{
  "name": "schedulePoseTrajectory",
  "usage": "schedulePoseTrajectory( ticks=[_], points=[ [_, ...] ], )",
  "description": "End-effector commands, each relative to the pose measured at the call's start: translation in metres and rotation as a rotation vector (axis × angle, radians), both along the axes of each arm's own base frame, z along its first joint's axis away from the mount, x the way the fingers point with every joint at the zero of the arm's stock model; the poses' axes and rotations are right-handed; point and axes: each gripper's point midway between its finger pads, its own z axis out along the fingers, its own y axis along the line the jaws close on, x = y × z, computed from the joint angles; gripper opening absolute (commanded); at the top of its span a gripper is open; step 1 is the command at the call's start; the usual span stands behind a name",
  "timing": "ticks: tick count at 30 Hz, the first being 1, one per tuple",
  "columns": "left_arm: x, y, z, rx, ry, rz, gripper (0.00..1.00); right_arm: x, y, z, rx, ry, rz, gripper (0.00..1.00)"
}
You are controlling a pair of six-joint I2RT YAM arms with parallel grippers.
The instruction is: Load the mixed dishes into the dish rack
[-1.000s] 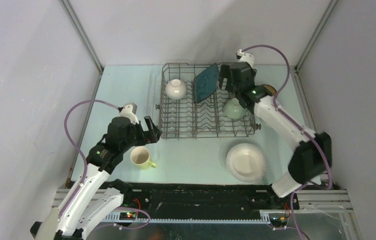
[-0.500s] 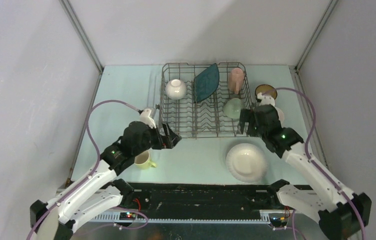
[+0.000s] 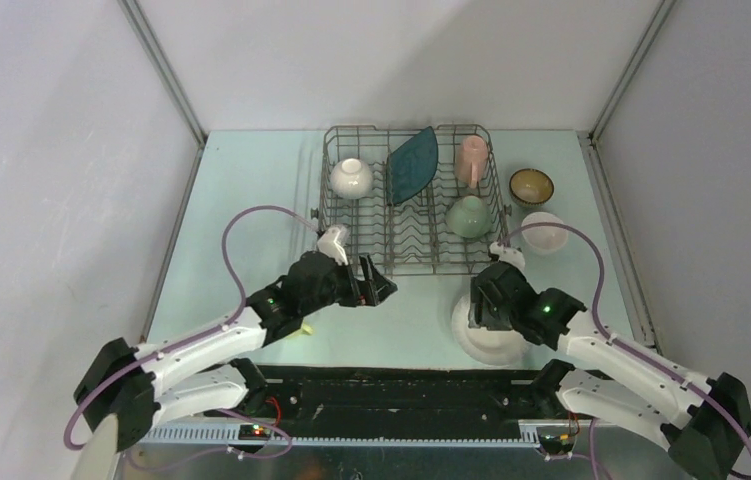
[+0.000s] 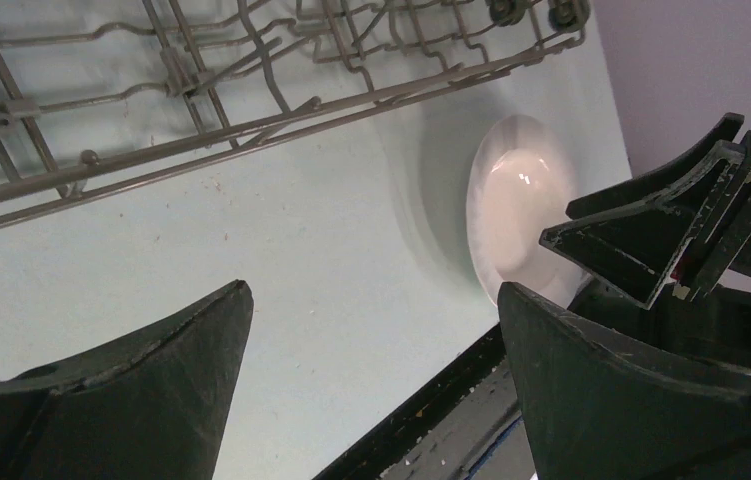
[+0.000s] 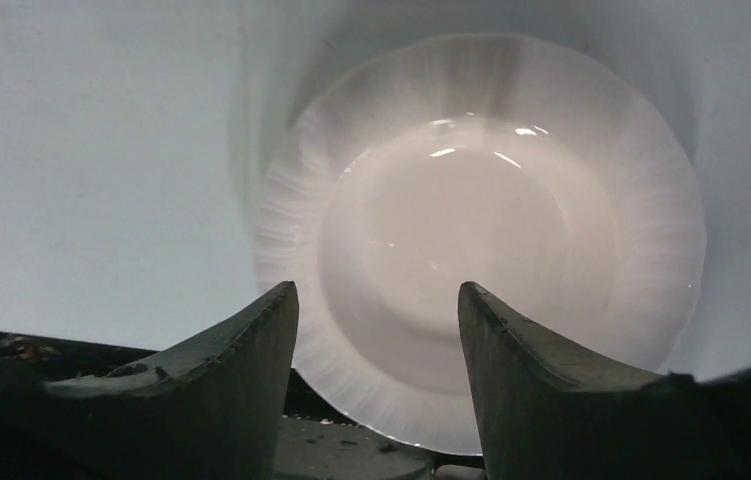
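While the dish rack (image 3: 406,245) fills the far middle of the table, the white round plate (image 3: 493,346) lies flat on the table just off its near right corner. The right gripper (image 3: 478,304) hangs over the plate's left rim, jaws partly spread and pinching nothing. The left gripper (image 3: 377,290) hovers left of the plate, jaws spread wide. In the rack are the dark teal square plate (image 3: 413,165), pale green bowl (image 3: 468,216), white bowl (image 3: 350,177) and pink mug (image 3: 471,160).

Yellow-green mug (image 3: 303,330) — mostly under the left arm (image 3: 241,328); white round plate (image 3: 503,346) — partly under the right gripper (image 3: 479,308).
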Motion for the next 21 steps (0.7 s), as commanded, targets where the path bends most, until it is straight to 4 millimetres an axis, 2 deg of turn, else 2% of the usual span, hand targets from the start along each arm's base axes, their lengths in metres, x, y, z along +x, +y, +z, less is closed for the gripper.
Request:
schedulePoseTrajectory(
  ticks=[1,8,11,13,16,21],
  points=[
    [0.007,-0.024,0.011,-0.091,-0.02,0.0,0.99,0.0,-0.005,-0.021,-0.029,0.023,-0.07,0.61],
    [-0.014,-0.055,-0.009,-0.101,0.035,-0.15,0.99,-0.008,-0.014,-0.059,-0.166,0.109,-0.119,0.58],
    [-0.017,-0.064,-0.015,-0.101,0.04,-0.177,0.99,-0.013,-0.009,-0.07,-0.188,0.135,-0.108,0.55],
    [-0.019,-0.068,-0.021,-0.091,0.051,-0.187,0.98,-0.016,0.003,-0.077,-0.159,0.159,-0.066,0.53],
    [-0.02,-0.07,-0.028,-0.078,0.062,-0.196,0.97,-0.022,0.038,-0.083,-0.024,0.194,0.029,0.51],
    [-0.023,-0.066,-0.037,-0.058,0.075,-0.198,0.97,-0.025,0.08,-0.081,0.15,0.181,0.134,0.5]
  ],
)
